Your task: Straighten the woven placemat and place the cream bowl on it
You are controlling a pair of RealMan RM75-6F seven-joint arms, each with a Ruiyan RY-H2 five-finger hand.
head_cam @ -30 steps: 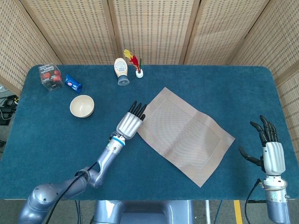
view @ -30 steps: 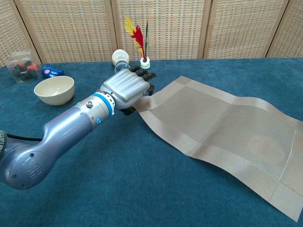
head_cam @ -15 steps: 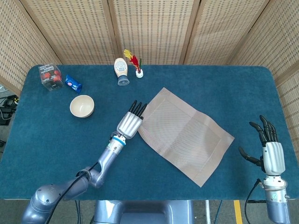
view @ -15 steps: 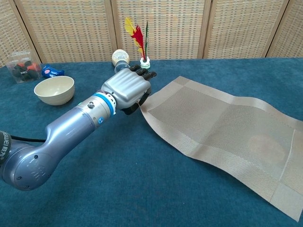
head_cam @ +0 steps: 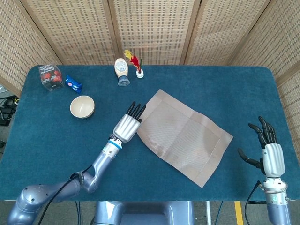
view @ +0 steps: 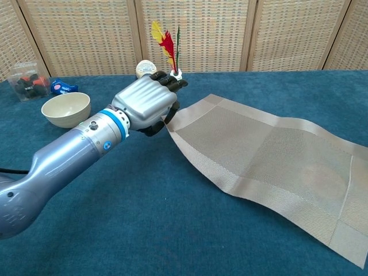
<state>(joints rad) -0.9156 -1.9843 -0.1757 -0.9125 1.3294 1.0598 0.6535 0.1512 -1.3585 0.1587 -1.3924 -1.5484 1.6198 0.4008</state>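
My left hand sits at the near-left corner of the woven placemat, fingers extended along that edge; in the chest view the hand has its thumb tucked beneath and the mat's corner lifted against it, so I read it as pinching the corner, though the contact itself is partly hidden. The placemat lies skewed on the blue table cloth, its long axis running diagonally from upper left to lower right, with a ripple across the middle. The cream bowl stands upright to the left of the mat, well apart from it, on bare cloth. My right hand is at the right edge of the table, fingers spread, holding nothing. At the far edge: a mayonnaise squeeze bottle lying down, a feathered shuttlecock beside it, a clear plastic box, a blue packet.
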